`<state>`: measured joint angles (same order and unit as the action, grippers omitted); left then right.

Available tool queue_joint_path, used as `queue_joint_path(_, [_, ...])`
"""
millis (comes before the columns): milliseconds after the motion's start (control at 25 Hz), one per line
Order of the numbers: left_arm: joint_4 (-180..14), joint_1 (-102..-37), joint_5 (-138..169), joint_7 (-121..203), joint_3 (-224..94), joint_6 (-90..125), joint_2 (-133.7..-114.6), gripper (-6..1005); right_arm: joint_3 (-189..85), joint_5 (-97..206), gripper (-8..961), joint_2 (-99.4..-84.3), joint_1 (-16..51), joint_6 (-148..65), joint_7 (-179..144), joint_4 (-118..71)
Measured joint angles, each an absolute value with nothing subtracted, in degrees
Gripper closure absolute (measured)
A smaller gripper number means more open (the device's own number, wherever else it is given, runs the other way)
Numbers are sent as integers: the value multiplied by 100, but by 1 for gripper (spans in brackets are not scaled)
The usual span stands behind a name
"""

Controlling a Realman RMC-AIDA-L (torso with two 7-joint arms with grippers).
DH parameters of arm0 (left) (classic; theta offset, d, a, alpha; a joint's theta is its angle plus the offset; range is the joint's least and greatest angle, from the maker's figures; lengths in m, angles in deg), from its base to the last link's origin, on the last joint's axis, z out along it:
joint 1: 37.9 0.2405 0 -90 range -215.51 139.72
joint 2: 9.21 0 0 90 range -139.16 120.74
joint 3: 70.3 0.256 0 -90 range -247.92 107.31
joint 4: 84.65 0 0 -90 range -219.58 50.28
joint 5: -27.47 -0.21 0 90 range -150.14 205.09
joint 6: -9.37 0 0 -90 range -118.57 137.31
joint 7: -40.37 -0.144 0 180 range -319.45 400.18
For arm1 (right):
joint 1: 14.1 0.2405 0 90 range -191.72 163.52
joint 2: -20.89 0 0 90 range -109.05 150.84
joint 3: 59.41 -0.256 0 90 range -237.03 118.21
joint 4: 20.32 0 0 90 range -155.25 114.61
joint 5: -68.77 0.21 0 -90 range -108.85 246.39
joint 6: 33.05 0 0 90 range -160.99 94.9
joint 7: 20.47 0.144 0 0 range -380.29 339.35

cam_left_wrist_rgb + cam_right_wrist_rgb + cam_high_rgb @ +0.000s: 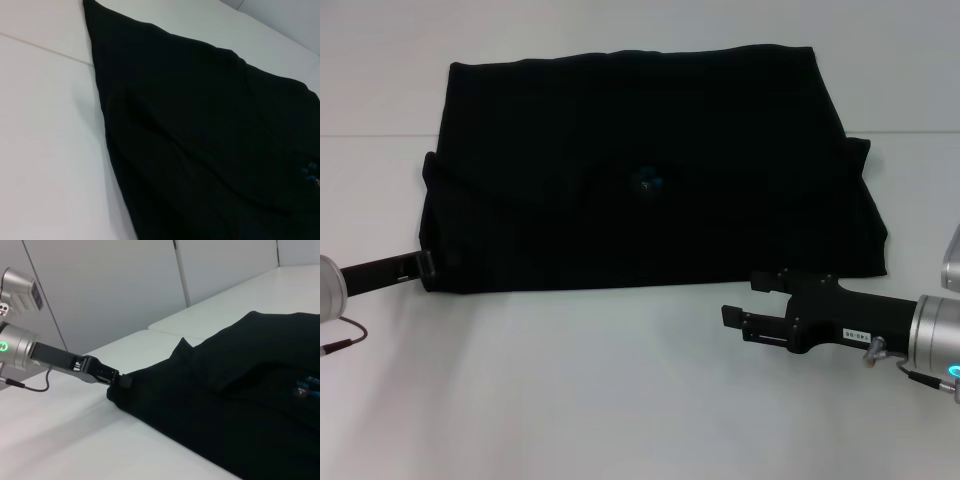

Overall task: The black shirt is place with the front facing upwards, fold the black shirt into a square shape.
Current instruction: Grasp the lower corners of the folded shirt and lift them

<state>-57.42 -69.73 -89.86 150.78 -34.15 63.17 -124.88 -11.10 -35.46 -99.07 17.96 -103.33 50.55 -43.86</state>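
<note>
Head view: one black shirt (pixel 650 170) is lying flat on the white table (pixel 620 400), already doubled into a wide rectangle, with the small blue neck label (pixel 648 181) showing near its middle. No lettering is showing except the small print by the label, which suggests the printed chest is now folded inside. The left gripper (pixel 423 265) is sitting at the shirt's near left corner, touching the cloth edge; it is probably positioned there to take that corner for the next fold across. Whether its fingers are pinching the fabric or merely resting against it cannot be told from here. The right gripper (pixel 740 300) is hovering over bare table just beside the near right hem, its two fingers spread apart and holding nothing, apparently lining up for the matching corner.

Left wrist view: only the shirt is appearing, one dark sloping edge running across pale table, with a fold ridge crossing the cloth. The arm's own fingers are not showing.

Right wrist view: the left gripper (pixel 120 380) is meeting the shirt's corner, its tip buried against the black cloth, so the grip is remaining undetermined. The label is showing again at the far edge.

Count: one shirt, two grippers, one table. The square is judged not yet reached.
</note>
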Motion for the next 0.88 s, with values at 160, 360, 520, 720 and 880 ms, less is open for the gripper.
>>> queue_joint_path(160, [-5741,-6972,-8985,15077,-3417,6313,-12487,934,-1192,-3547,178,-9898,1794,-10335,5129,-4387])
queue_joint_path(360, [-5741,-6971,-8991,15073,-3418,6336,-12484,945,-1245,-3569,178,-9861,1792,-10280,5830,-4610])
queue_joint_path(520, [-5741,-6972,-8976,15071,-3419,6355,-12485,954,-1233,-3972,178,-9735,1635,-10237,7768,-5584])
queue_joint_path(720, [-5741,-6994,-8983,15105,-3418,6375,-12483,958,-1223,-5293,178,-9143,1734,-10504,11102,-6724])
queue_joint_path(880, [-5741,-6996,-8986,15079,-3418,6382,-12481,958,-1443,-6551,177,-8636,2290,-10554,12965,-6526])
